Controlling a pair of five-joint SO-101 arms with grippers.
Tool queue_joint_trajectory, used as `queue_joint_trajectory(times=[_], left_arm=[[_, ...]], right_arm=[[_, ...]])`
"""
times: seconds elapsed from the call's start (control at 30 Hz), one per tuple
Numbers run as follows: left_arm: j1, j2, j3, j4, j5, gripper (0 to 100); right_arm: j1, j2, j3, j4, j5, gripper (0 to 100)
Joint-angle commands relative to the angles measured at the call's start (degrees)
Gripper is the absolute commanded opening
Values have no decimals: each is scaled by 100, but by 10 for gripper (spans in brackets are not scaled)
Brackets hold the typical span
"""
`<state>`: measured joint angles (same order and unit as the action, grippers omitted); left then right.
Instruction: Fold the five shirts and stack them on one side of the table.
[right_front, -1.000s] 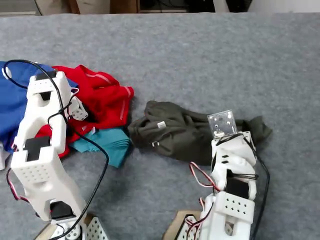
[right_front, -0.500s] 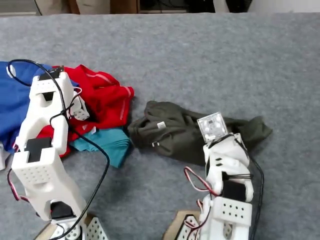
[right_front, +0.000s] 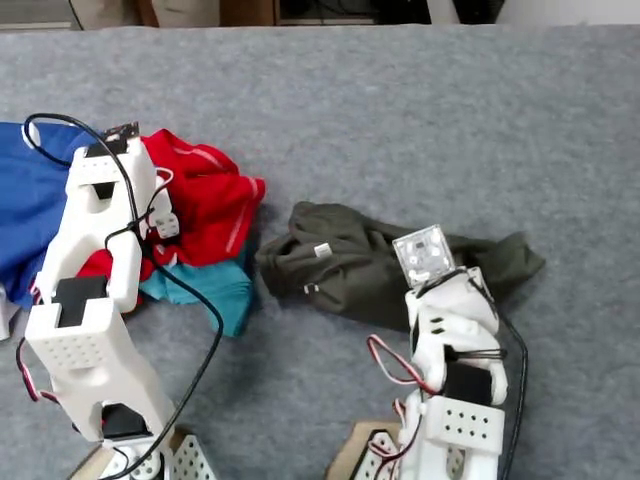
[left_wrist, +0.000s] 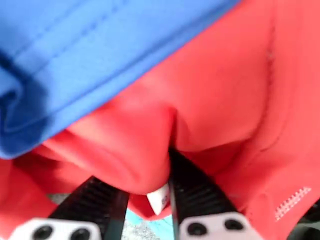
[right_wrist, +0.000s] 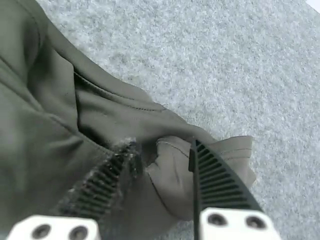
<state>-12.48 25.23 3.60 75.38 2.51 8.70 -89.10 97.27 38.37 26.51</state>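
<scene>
Your left claw (left_wrist: 137, 172) is closed on a bunched fold of the red shirt (right_front: 205, 195) at the table's (right_front: 400, 120) left, probably to draw it clear of the blue shirt (right_front: 30, 200) and teal shirt (right_front: 215, 290). Your right claw (right_wrist: 162, 145) is wide, straddling the olive shirt's (right_front: 340, 265) near-right edge and gripping nothing. No shirt looks folded yet.

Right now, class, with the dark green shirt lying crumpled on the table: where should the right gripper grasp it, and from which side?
Probably the raised edge fold of the dark green shirt, at the end under the right gripper, coming from above. That fold stands up off the table, and the open jaws straddle it.
</scene>
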Motion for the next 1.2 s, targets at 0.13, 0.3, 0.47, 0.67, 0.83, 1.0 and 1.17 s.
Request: queue_joint_trajectory(times=[0.13, 0.3, 0.47, 0.67, 0.83, 1.0, 1.17], left_arm=[[-949, 136, -237, -114, -105, 19], [-2224, 136, -923, -97, -897, 19], [-3147, 84, -1741, -70, -1143, 19], [-3657, 84, -2752, -70, -765, 19], [-3719, 84, -3429, 26, 105, 25], [-2725, 136, -3982, 1591, 18, 126], [-1090, 136, -3877, 2541, 18, 227]], right_arm=[[-66, -40, 13, 18, 26, 164], [-66, -40, 13, 26, 26, 164], [-66, -40, 13, 26, 26, 164], [-75, -40, 13, 26, 26, 164], [-84, -31, 13, 26, 26, 164], [-84, -31, 13, 26, 26, 164], [-84, -31, 13, 26, 26, 164]])
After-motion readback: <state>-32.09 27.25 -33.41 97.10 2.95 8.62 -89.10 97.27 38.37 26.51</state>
